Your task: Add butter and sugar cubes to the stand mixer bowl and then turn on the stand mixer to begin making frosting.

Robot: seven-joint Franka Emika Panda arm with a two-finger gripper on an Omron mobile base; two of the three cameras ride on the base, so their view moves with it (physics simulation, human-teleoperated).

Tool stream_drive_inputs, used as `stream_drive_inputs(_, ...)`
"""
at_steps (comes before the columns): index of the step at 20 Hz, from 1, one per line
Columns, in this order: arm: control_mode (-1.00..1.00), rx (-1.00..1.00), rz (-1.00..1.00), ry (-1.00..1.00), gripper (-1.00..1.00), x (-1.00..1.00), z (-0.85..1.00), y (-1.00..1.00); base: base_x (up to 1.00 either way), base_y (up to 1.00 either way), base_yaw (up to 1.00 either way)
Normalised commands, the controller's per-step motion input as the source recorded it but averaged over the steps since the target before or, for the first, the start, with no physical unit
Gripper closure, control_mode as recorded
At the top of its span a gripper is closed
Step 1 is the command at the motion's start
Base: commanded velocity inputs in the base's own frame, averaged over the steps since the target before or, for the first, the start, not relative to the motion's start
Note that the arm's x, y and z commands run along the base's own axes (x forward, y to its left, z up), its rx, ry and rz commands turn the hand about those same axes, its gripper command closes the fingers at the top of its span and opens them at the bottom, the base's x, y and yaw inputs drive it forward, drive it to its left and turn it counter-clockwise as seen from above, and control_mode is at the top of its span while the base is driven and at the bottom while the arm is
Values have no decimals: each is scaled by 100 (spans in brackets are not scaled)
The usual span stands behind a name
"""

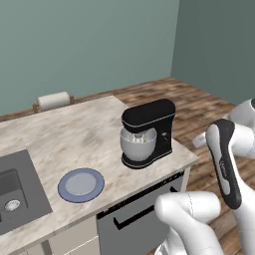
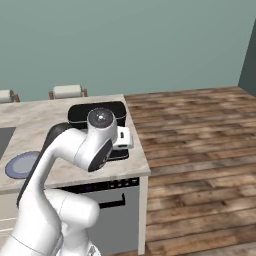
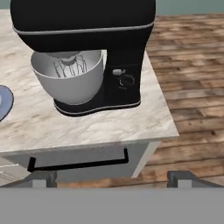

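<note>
The black stand mixer stands near the counter's right end, head down, its wire whisk hanging inside the silvery stand mixer bowl. A speed knob sits on the mixer's column, facing my hand. My gripper hovers off the counter's front edge, level with the mixer and apart from it. It is open with nothing between its fingers. The bowl's inside looks bare around the whisk. The butter and the sugar cubes are out of view.
A round blue-grey plate lies bare on the marble counter, left of the mixer. A dark sink is at the far left. A grey appliance door with a black handle is below. Chairs stand behind the counter, wooden floor to the right.
</note>
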Motion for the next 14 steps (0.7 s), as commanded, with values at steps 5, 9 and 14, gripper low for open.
stream_drive_inputs(5, -100, 4, 0, -4, -100, -7, 9, -15, 0, 0, 0)
stream_drive_inputs(9, -100, 10, -4, -5, -100, 0, 0, -21, 0, 0, 0)
stream_drive_inputs(14, -100, 22, 0, -1, -100, 0, 2, -29, 0, 0, 0)
